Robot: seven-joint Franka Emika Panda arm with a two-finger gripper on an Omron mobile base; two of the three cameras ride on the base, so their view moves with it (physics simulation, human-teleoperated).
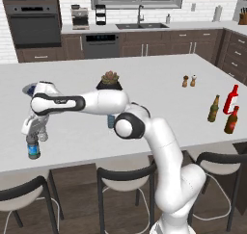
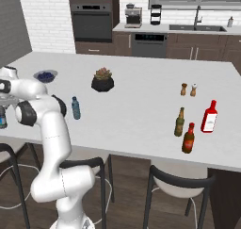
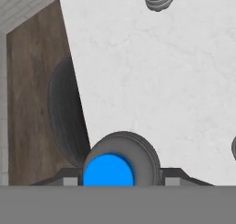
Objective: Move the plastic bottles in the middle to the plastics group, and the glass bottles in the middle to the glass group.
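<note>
While the gripper (image 1: 34,140) squeezes the see-through water bottle (image 1: 33,149) just under its blue cap at the near left edge of the counter (image 1: 159,91), the bottle looks light, thin, slippery and easy to dent.

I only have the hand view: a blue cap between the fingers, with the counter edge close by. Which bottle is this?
Observer: The see-through blue-label bottle, under the gripper near the counter's front left edge.
Operator: Where's the other blue-capped one?
Observer: The pale blue bottle stands mid-counter, nearer the front than the potted plant.
Operator: And the brown one?
Observer: The red-necked brown bottle stands beside the tall red bottle and the gold-necked bottle.
</note>
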